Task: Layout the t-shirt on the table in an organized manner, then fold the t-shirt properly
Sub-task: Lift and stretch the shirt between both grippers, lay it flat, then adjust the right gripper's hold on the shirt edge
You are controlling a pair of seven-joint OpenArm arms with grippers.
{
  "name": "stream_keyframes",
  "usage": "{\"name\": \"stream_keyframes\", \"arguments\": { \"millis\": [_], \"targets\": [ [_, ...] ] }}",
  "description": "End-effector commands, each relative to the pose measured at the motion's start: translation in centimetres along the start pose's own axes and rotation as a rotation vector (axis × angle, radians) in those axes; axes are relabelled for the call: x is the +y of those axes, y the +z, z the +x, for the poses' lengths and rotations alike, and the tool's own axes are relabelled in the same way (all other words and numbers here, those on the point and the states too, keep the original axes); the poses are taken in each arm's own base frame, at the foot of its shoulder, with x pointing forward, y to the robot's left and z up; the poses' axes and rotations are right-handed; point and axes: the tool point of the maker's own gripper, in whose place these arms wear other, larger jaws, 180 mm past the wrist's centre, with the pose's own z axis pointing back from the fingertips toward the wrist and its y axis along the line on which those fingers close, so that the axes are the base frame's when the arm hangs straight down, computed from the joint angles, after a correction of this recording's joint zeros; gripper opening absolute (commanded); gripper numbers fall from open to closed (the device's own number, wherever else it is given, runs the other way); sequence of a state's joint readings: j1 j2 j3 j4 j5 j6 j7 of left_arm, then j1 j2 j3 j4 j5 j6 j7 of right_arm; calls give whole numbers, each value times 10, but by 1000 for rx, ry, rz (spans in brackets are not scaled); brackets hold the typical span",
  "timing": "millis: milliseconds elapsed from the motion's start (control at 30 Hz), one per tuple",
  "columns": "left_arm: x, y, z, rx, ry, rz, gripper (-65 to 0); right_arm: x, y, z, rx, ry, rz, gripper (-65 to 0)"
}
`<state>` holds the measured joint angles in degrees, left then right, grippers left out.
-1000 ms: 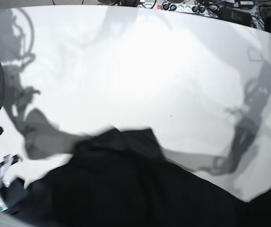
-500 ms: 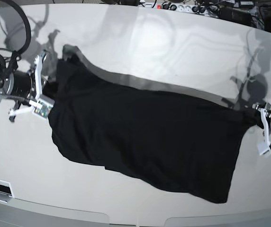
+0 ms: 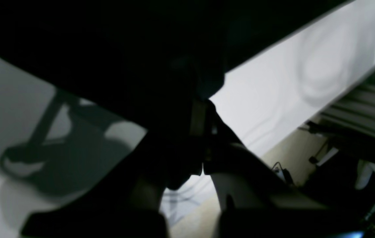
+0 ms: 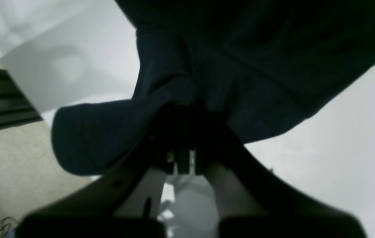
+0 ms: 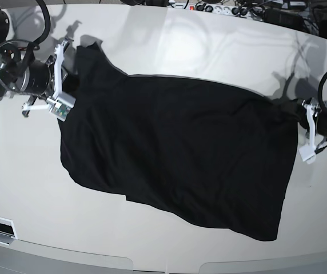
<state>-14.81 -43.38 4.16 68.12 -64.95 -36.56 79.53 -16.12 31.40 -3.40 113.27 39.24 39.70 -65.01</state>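
Black t-shirt (image 5: 180, 154) stretched flat across the white surface (image 5: 209, 45) between two robot arms.

Left gripper (image 5: 302, 124) fingers clench one shirt edge, right gripper (image 5: 66, 71) fingers clench the opposite edge. Bare surface lies open beyond the shirt; its lower corner nears the curved front rim.

A glossy white desk (image 5: 169, 45) with a curved far edge fills the base view, and a black shirt (image 5: 180, 154) lies spread across its middle, running from the upper left toward the lower right. Bare desk surrounds the shirt on every side, with grey shadows beside its two ends
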Motion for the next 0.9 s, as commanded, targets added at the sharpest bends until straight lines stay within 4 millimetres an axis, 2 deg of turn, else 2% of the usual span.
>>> {"name": "stream_keyframes", "arguments": {
  "millis": [0,67,167,200,300,333,367,433,533,600,700,733,800,867],
  "targets": [
    [5,14,-1,-9,-7,8,-650,3,2,2,-10,15,10,-650],
    [4,14,-8,-1,-14,-1,-650,3,1,-2,6,23,-1,-650],
    [4,16,-6,-4,-36,1,-650,-12,3,-2,27,51,-61,-650],
    [5,16,-6,-2,-42,1,-650,-15,4,-2,37,58,-78,-594],
    [13,19,-14,38,-51,44,-650,-22,5,-8,71,72,-113,-310],
    [20,21,-21,68,-55,76,-650,-24,5,-10,77,57,-125,-253],
    [27,24,-27,100,-54,114,-650,-26,6,-11,83,48,-137,-233],
    [41,31,-30,115,-43,186,-650,-33,7,-15,102,38,-172,-232],
    [52,39,-23,65,-28,242,-650,-37,8,-17,112,16,-200,-232],
    [51,37,-19,45,-25,235,-650,-27,6,-11,76,6,-149,-232],
    [44,31,-18,32,-18,202,-650,-2,0,5,-21,30,-27,-235],
    [42,28,-19,31,-14,191,-650,0,-1,11,-58,29,-29,-235],
    [37,23,-20,24,-8,168,-650,-11,-5,16,-85,18,-103,-261],
    [35,22,-18,15,-6,157,-650,-34,-7,14,-77,-54,-223,-295]
  ]
}}
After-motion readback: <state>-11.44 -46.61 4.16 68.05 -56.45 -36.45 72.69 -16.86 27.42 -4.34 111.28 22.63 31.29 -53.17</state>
